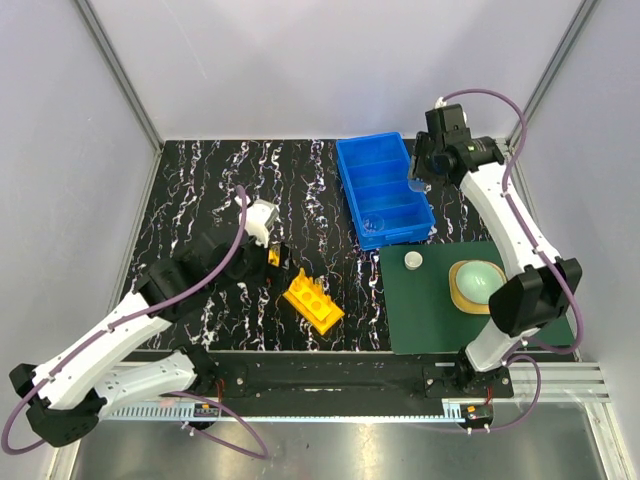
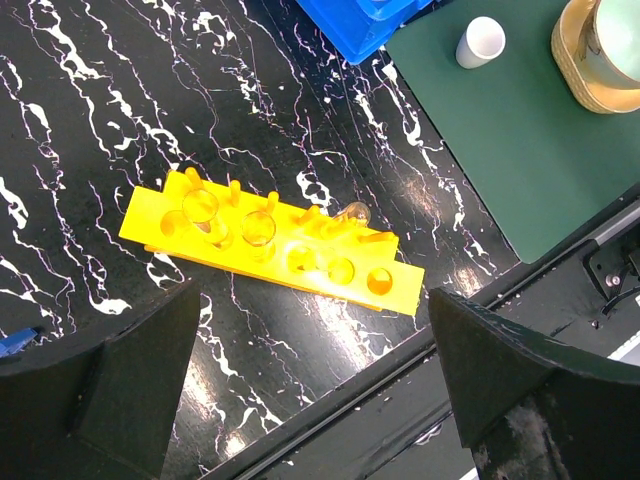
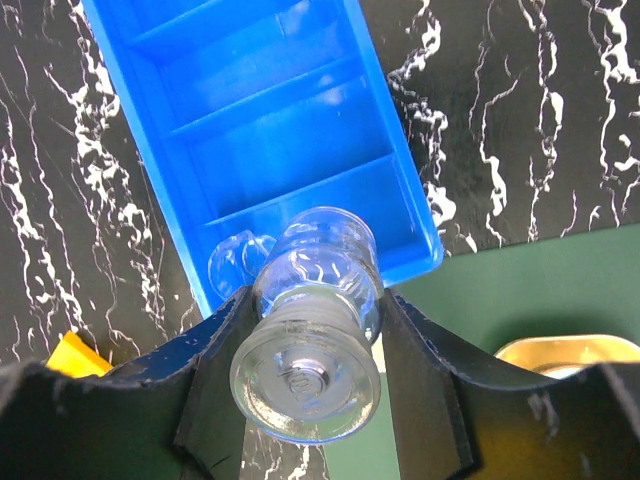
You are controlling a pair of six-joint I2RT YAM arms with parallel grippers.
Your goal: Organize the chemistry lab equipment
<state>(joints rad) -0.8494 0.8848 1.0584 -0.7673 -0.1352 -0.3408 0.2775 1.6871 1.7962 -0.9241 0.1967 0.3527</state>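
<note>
Right gripper [image 3: 312,310], clamped on a glass flask [image 3: 305,385] above the blue bin [image 3: 290,170], may drop it onto the small beaker [image 3: 235,265] at nine o'clock; left gripper [image 2: 315,380] stands wide apart.

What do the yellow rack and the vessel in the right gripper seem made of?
The yellow rack: likely plastic, opaque, smooth, evenly coloured. The vessel in the right gripper: probably glass, clear and shiny; the blue bin shows through it.
</note>
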